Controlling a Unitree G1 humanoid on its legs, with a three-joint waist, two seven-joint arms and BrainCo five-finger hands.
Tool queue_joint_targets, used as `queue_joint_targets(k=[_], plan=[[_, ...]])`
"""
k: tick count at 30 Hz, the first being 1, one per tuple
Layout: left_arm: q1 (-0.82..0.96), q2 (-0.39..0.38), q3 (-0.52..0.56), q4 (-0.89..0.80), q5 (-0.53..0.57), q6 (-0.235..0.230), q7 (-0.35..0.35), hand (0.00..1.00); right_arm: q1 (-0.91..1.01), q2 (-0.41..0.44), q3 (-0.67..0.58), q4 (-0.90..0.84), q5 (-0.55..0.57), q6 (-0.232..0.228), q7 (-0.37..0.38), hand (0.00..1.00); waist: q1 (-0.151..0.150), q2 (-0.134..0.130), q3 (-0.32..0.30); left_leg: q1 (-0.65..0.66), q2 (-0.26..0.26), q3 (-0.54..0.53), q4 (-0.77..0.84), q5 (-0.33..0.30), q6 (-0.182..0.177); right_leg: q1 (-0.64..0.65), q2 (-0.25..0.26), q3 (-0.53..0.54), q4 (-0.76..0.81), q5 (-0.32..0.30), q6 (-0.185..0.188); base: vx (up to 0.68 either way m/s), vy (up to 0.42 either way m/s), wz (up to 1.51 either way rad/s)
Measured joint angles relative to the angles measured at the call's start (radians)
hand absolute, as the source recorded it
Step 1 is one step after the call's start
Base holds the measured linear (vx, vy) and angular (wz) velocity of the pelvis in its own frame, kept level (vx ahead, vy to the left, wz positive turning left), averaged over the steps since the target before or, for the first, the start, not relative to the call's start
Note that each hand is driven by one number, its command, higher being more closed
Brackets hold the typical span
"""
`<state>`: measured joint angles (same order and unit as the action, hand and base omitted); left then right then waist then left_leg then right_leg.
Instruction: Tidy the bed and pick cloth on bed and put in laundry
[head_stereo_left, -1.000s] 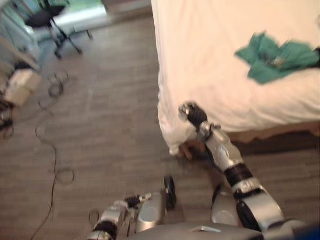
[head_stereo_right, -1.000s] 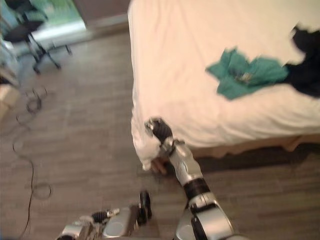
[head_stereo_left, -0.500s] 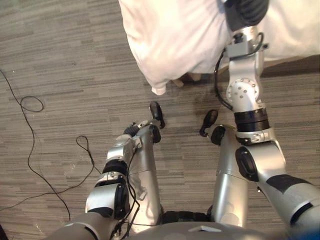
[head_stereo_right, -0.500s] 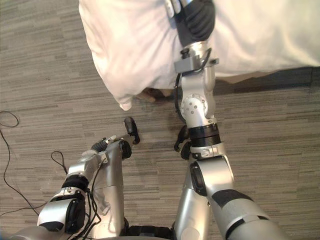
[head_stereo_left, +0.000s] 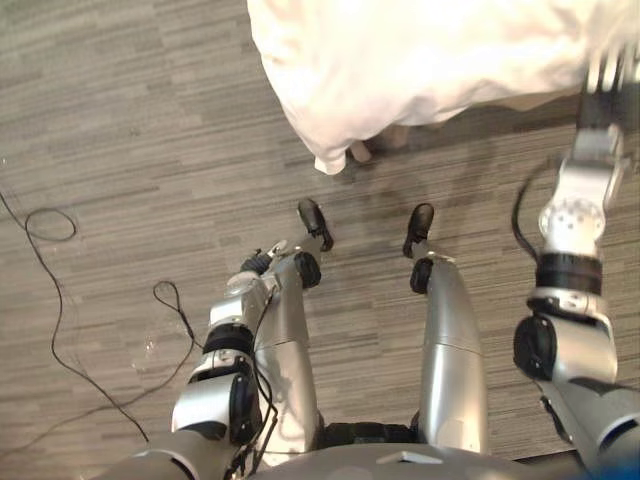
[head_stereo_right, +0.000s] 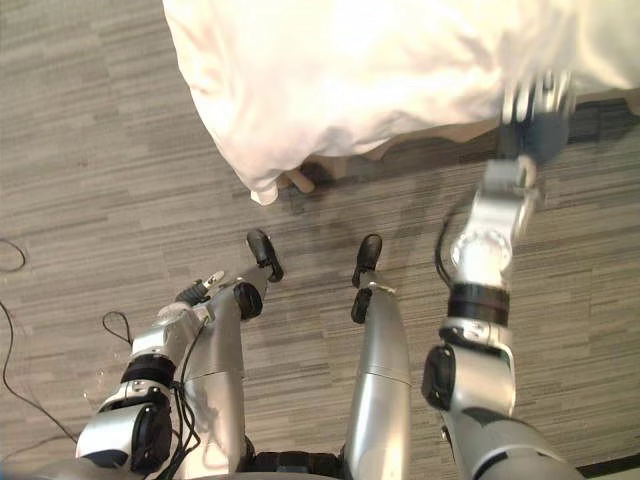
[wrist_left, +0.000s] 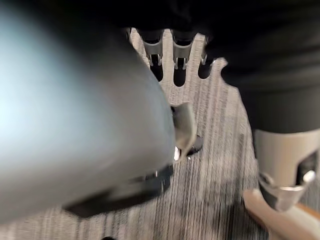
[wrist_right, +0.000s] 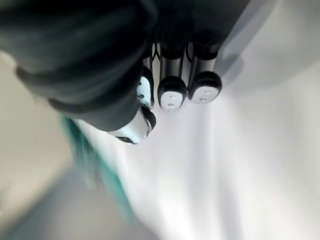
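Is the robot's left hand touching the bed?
No, the left hand hangs low over the floor, well apart from the bed's white sheet.

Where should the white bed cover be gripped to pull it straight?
Probably grip the white bed cover at its drooping corner tip, coming from below on the robot's side. That corner hangs free past the bed and tapers to a point, so fingers can close round it.

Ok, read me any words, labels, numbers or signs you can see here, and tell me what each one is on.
None can be read.
The white bed sheet and the striped grey floor carry no print.
The green cloth is too blurred to tell.
The left hand and the right hand show no legible marking.
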<state>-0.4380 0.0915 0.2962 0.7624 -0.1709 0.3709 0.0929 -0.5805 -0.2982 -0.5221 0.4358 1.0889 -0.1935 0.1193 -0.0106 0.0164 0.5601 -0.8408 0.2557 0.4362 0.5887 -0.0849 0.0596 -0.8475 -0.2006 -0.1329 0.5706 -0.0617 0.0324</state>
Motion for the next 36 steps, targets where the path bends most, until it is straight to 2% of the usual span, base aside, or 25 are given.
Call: queue_joint_targets(k=[3, 5, 6, 7, 10, 11, 13, 15, 17, 21, 22, 23, 25, 26, 28, 30, 34, 36], plan=[[0.051, 0.009, -0.046, 0.005, 0.049, 0.018, 0.000, 0.00, 0.148, -0.022, -0.049, -0.004, -0.017, 0.023, 0.064, 1.00, -0.017, -0.003, -0.005, 0.151, 0.021, 0.041, -0.044, -0.015, -0.002, 0.145, 0.028, 0.010, -0.097, -0.001, 0.004, 0.12, 0.056, -0.64], [0.099, 0.030, -0.061, 0.011, 0.076, 0.015, -0.008, 0.00, 0.235, -0.023, -0.083, -0.009, -0.067, 0.024, 0.102, 1.00, -0.033, -0.030, -0.034, 0.224, 0.016, 0.058, -0.047, -0.024, -0.014, 0.198, 0.021, 0.017, -0.091, -0.001, 0.005, 0.12, -0.018, -0.19], [0.122, 0.032, -0.064, 0.011, 0.081, 0.014, -0.015, 0.00, 0.282, -0.026, -0.113, -0.009, -0.108, 0.025, 0.124, 0.00, -0.034, -0.036, -0.057, 0.266, 0.019, 0.060, -0.059, -0.027, -0.020, 0.237, 0.023, 0.018, -0.103, -0.004, 0.007, 0.13, -0.054, -0.11], [0.127, 0.033, -0.071, 0.012, 0.084, 0.013, -0.023, 0.00, 0.305, -0.025, -0.125, -0.009, -0.139, 0.025, 0.132, 0.00, -0.034, -0.039, -0.071, 0.284, 0.019, 0.064, -0.071, -0.028, -0.024, 0.253, 0.024, 0.018, -0.112, -0.004, 0.007, 0.14, -0.056, -0.13], [0.178, 0.014, -0.108, 0.030, 0.091, -0.017, -0.090, 0.00, 0.416, -0.016, -0.132, -0.005, -0.389, 0.023, 0.153, 0.00, -0.030, -0.039, -0.128, 0.437, 0.002, 0.090, -0.152, -0.018, -0.043, 0.390, 0.025, 0.015, -0.168, -0.011, 0.014, 0.16, -0.041, -0.10], [0.188, -0.002, -0.123, 0.044, 0.113, -0.033, -0.107, 0.00, 0.446, -0.004, -0.131, -0.005, -0.474, 0.015, 0.156, 0.00, -0.027, -0.037, -0.149, 0.483, -0.003, 0.096, -0.177, -0.018, -0.049, 0.436, 0.025, 0.012, -0.190, -0.013, 0.017, 0.15, -0.021, -0.08], [0.227, -0.026, -0.142, 0.046, 0.127, -0.057, -0.130, 0.00, 0.512, 0.032, -0.123, -0.001, -0.570, -0.010, 0.191, 0.00, -0.027, -0.035, -0.202, 0.559, -0.016, 0.106, -0.228, -0.013, -0.059, 0.513, 0.027, 0.006, -0.241, -0.014, 0.019, 0.18, -0.010, -0.04], [0.275, -0.043, -0.142, 0.049, 0.162, -0.084, -0.137, 0.00, 0.592, 0.078, -0.105, 0.026, -0.615, -0.047, 0.229, 0.00, -0.027, -0.037, -0.266, 0.619, -0.032, 0.113, -0.289, -0.004, -0.073, 0.576, 0.028, -0.005, -0.294, -0.013, 0.021, 0.22, -0.009, 0.02], [0.343, -0.044, -0.146, 0.092, 0.205, -0.124, -0.138, 0.00, 0.677, 0.157, -0.087, 0.143, -0.654, -0.078, 0.243, 0.00, -0.029, -0.035, -0.341, 0.710, -0.069, 0.115, -0.390, 0.014, -0.095, 0.662, 0.028, -0.011, -0.370, -0.007, 0.035, 0.26, -0.004, 0.02], [0.430, -0.048, -0.170, 0.175, 0.260, -0.186, -0.137, 0.00, 0.751, 0.244, -0.044, 0.359, -0.795, -0.086, 0.204, 0.00, -0.030, -0.005, -0.382, 0.817, -0.105, 0.107, -0.436, 0.016, -0.108, 0.771, 0.035, 0.004, -0.449, 0.010, 0.058, 0.24, 0.026, -0.12], [0.452, -0.048, -0.165, 0.185, 0.274, -0.208, -0.135, 0.00, 0.759, 0.266, -0.025, 0.406, -0.829, -0.085, 0.190, 0.00, -0.022, -0.004, -0.385, 0.825, -0.107, 0.047, -0.404, 0.004, -0.111, 0.786, 0.039, 0.025, -0.459, 0.012, 0.060, 0.26, -0.156, -0.67], [0.464, -0.052, -0.125, 0.189, 0.274, -0.254, -0.126, 0.00, 0.766, 0.292, 0.008, 0.464, -0.873, -0.082, 0.178, 0.00, 0.000, 0.004, -0.392, 0.826, -0.106, -0.083, -0.351, -0.028, -0.115, 0.809, 0.052, 0.070, -0.473, 0.023, 0.060, 0.26, -0.212, -0.87], [0.478, -0.055, -0.107, 0.207, 0.277, -0.282, -0.119, 0.00, 0.764, 0.297, 0.047, 0.491, -0.918, -0.073, 0.171, 0.00, 0.012, 0.017, -0.400, 0.836, -0.100, -0.159, -0.311, -0.078, -0.120, 0.822, 0.070, 0.120, -0.489, 0.034, 0.065, 0.18, -0.152, -0.95], [0.485, -0.063, -0.098, 0.213, 0.274, -0.299, -0.112, 0.00, 0.764, 0.297, 0.061, 0.506, -0.961, -0.066, 0.164, 0.00, 0.019, 0.024, -0.407, 0.861, -0.100, -0.174, -0.302, -0.108, -0.126, 0.831, 0.077, 0.152, -0.498, 0.040, 0.072, 0.13, -0.026, -1.05], [0.501, -0.078, -0.099, 0.215, 0.282, -0.323, -0.110, 0.00, 0.766, 0.288, 0.062, 0.506, -1.010, -0.062, 0.139, 0.00, 0.014, 0.032, -0.418, 0.898, -0.102, -0.162, -0.311, -0.154, -0.135, 0.853, 0.080, 0.188, -0.522, 0.052, 0.085, 0.09, 0.027, -0.72], [0.503, -0.079, -0.100, 0.224, 0.313, -0.342, -0.126, 0.00, 0.782, 0.292, 0.089, 0.513, -1.035, -0.036, 0.087, 0.00, 0.005, 0.014, -0.430, 0.944, -0.114, -0.135, -0.330, -0.176, -0.132, 0.889, 0.071, 0.208, -0.555, 0.070, 0.086, 0.04, 0.024, -0.39], [0.501, -0.058, -0.136, 0.236, 0.359, -0.336, -0.141, 0.00, 0.805, 0.293, 0.174, 0.526, -1.031, 0.005, 0.020, 0.00, 0.003, -0.030, -0.458, 0.983, -0.138, -0.102, -0.377, -0.167, -0.129, 0.889, 0.057, 0.230, -0.583, 0.090, 0.087, 0.02, -0.052, -0.31], [0.500, -0.057, -0.141, 0.238, 0.367, -0.331, -0.147, 0.00, 0.805, 0.288, 0.197, 0.527, -1.019, 0.022, -0.002, 0.00, 0.003, -0.036, -0.460, 1.011, -0.146, -0.087, -0.404, -0.160, -0.132, 0.891, 0.057, 0.228, -0.582, 0.095, 0.080, 0.04, -0.094, -0.30]])
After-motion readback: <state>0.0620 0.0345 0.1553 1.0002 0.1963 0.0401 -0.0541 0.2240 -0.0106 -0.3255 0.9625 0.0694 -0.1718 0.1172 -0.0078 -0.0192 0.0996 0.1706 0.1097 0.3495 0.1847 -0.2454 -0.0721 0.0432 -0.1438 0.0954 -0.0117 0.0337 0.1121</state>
